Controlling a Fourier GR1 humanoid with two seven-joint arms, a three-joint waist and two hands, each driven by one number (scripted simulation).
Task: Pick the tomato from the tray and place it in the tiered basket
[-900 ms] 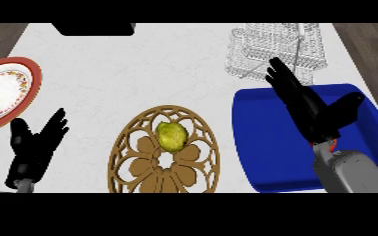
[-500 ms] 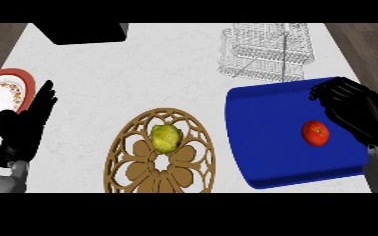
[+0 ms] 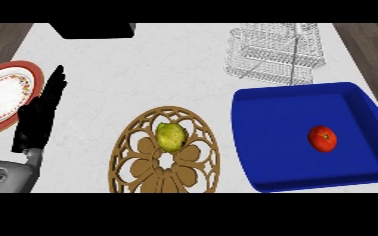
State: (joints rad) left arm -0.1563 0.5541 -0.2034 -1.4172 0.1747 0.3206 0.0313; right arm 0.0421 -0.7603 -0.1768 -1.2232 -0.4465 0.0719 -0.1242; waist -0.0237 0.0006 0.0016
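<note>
A red tomato lies on the blue tray at the right, toward the tray's right side. The wire tiered basket stands behind the tray at the back right. My left hand shows at the left edge, open with straight fingers pointing up, resting beside a plate. My right hand is out of the view.
A wooden openwork trivet sits at the front centre with a green-yellow fruit on it. A red-rimmed patterned plate lies at the left edge. A black box stands at the back left.
My right hand, which hovered over the tray and the tomato, has withdrawn out of the view. The tomato still lies on the tray.
</note>
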